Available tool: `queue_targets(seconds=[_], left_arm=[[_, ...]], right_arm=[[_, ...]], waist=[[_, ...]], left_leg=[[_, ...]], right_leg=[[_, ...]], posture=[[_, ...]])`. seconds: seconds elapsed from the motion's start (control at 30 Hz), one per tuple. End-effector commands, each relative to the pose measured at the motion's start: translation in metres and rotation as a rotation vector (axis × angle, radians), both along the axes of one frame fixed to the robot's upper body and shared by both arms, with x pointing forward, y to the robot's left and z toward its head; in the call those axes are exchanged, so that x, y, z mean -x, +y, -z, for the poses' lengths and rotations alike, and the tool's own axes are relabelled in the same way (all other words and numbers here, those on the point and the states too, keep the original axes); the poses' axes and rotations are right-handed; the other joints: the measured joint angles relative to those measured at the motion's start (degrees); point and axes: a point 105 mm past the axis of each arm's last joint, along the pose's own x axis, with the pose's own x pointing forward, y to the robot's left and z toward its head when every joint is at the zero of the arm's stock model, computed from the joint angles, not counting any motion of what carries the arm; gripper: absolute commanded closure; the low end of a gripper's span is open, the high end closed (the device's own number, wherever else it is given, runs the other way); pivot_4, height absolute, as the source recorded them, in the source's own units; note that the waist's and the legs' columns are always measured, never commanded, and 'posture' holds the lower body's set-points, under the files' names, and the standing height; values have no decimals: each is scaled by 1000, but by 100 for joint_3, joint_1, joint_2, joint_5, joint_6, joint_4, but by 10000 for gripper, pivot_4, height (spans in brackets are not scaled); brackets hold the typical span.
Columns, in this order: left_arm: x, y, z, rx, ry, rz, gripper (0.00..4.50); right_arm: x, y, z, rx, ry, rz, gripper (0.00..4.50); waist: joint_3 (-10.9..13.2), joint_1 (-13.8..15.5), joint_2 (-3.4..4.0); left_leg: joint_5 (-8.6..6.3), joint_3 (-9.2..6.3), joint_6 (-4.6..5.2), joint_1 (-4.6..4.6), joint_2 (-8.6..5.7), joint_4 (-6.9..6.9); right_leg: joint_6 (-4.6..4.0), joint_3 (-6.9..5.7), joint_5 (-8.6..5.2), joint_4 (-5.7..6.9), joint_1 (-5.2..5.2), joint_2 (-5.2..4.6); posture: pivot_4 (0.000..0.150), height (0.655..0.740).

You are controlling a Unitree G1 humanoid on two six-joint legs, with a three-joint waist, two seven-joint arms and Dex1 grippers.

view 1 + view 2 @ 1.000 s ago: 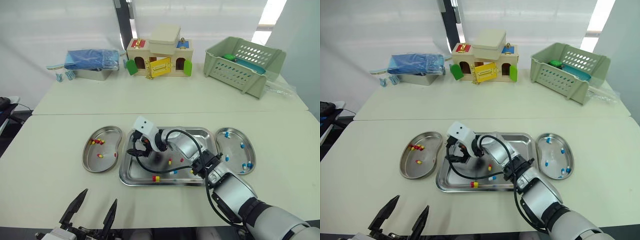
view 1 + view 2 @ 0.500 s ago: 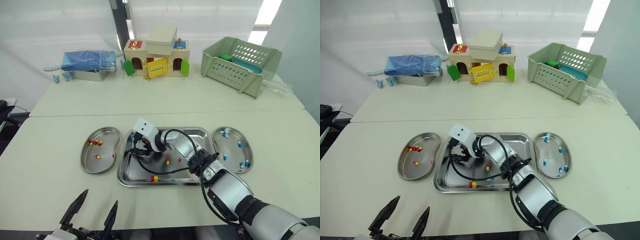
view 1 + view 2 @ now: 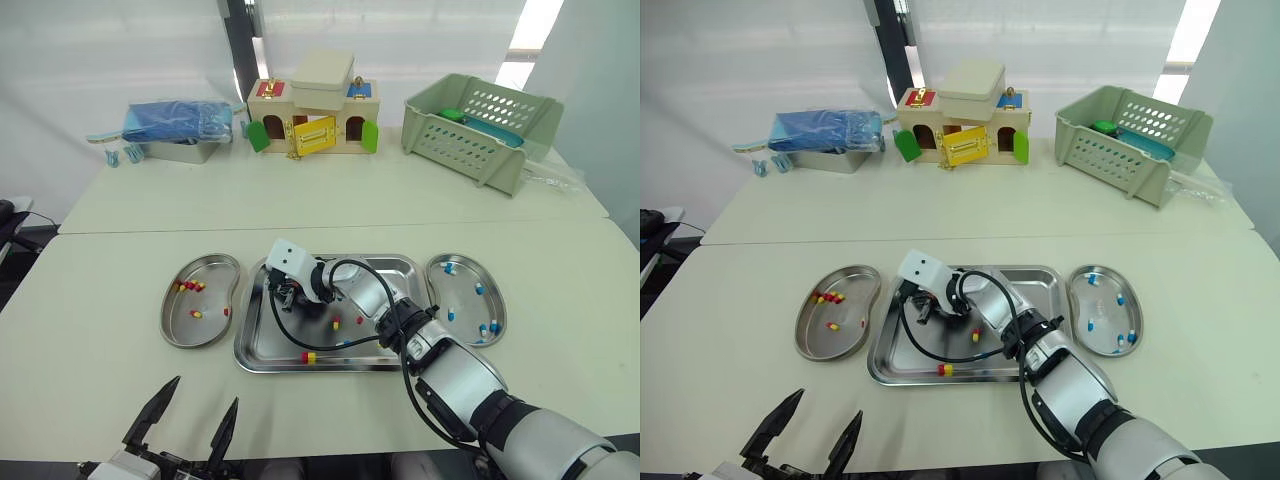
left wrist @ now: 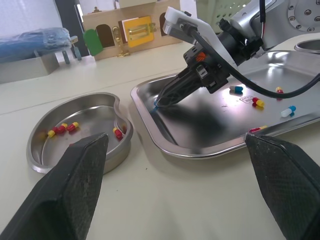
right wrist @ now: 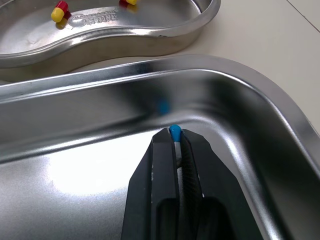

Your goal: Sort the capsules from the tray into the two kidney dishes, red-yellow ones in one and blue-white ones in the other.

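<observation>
My right gripper (image 5: 175, 137) is shut on a blue-white capsule (image 5: 174, 132), its tips low over the far left corner of the steel tray (image 3: 400, 268). Its blue end pokes out between the fingertips. Loose in the tray lie red-yellow capsules (image 3: 309, 356) and two blue-white ones (image 3: 345, 343). The left kidney dish (image 3: 190, 322) holds several red-yellow capsules (image 3: 188, 286). The right kidney dish (image 3: 468, 318) holds several blue-white capsules (image 3: 452, 267). My left gripper (image 3: 190, 420) hangs open over the table's near edge, apart from everything.
At the back of the table stand a wooden toy house (image 3: 310, 115), a green plastic basket (image 3: 480, 125) and a metal tin with a blue bag (image 3: 180, 125). The right arm's black cable (image 3: 300, 335) loops over the tray.
My right gripper's fingers have come together on the blue-white capsule at the tray's corner. The left gripper has stayed open in place. The camera shifted slightly.
</observation>
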Motion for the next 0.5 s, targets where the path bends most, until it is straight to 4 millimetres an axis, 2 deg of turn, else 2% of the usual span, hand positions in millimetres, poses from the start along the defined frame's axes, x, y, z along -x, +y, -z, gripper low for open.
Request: queue_targets(seconds=[0.03,0.13,0.27,0.37,0.5], left_arm=[[1,-2,-6,-2,-18,10,0],[0,-4,-7,-3,-17,33,0],[1,-12,-11,-18,-21,111,0],[2,-23,-13,-50,-32,243,0],[-3,-34,-16,-67,-60,383,0]], right_arm=[[6,3,-2,-24,32,-28,44917],[10,-1,-20,-76,33,-78,44917],[21,-30,-50,-140,1,-175,44917],[40,-76,-71,-195,-2,-253,44917],[52,-136,-73,-164,-17,-211,44917]], waist=[[0,0,0],[0,6,0],[0,46,0],[0,138,-1],[0,183,-1]], left_leg=[[0,0,0,0,0,0],[0,-1,0,-1,0,0],[0,-6,0,-10,-1,5],[0,-9,0,-12,-2,5],[-1,-7,1,-15,-2,3]], right_leg=[[0,0,0,0,1,0],[0,0,0,0,1,0],[0,-4,0,-4,1,-1],[0,-8,0,-9,5,-3],[0,-9,0,-13,8,-3]], posture=[[1500,7400],[1500,7400],[1500,7400],[1500,7400],[1500,7400]])
